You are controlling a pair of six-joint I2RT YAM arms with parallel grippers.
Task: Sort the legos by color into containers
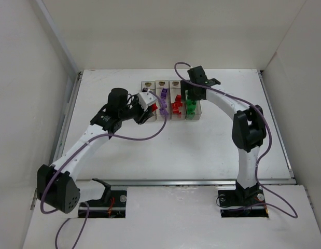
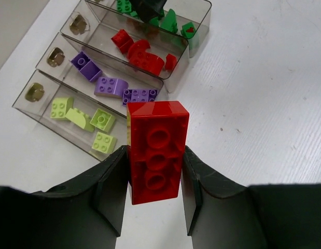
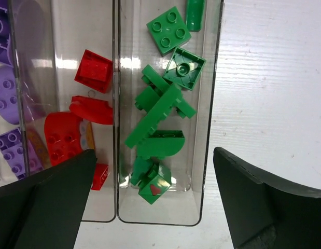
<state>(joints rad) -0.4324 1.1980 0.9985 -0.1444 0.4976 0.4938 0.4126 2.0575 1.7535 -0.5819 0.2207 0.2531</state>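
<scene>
The four joined clear containers (image 1: 161, 84) stand at the table's middle back. In the left wrist view they hold, from near to far, yellow-green legos (image 2: 80, 118), purple legos (image 2: 111, 85), red legos (image 2: 142, 56) and green legos (image 2: 170, 21). My left gripper (image 1: 150, 107) is shut on a long red lego (image 2: 157, 150), held just in front of the bins' open ends, underside toward the camera. My right gripper (image 3: 155, 192) is open and empty, hovering over the near end of the green bin (image 3: 168, 213) with its pile of green legos (image 3: 157, 116).
White walls enclose the table on the left, back and right. Purple cables trail from both arms across the table (image 1: 165, 150). The right arm's black head (image 2: 147, 8) hangs over the green bin.
</scene>
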